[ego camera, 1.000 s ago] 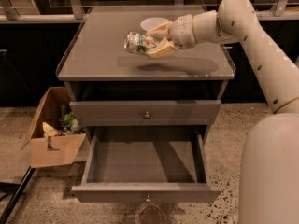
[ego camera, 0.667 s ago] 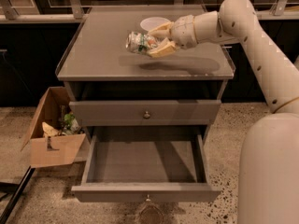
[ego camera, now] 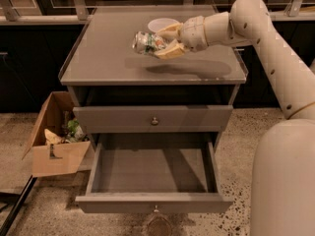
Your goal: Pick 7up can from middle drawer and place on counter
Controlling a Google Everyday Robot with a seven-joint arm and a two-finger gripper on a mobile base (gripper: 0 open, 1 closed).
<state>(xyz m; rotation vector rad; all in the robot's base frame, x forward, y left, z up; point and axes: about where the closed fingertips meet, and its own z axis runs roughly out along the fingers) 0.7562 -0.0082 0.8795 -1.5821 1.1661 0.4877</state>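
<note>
My hand (ego camera: 166, 42) is opening around the 7up can (ego camera: 146, 43), which is on its side above the desk (ego camera: 108, 63), clear of the surface and just in front of the white bowl (ego camera: 161, 23). Label shows green and white, no text readable. The middle drawer (ego camera: 152, 173) stands pulled out below, with a cardboard box (ego camera: 54, 154) on the floor beside the cabinet.

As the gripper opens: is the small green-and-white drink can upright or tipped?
Tipped. The small green-and-white 7up can lies sideways, one silver end pointing left, between the fingers of the opening gripper above the flat grey-brown counter.
</note>
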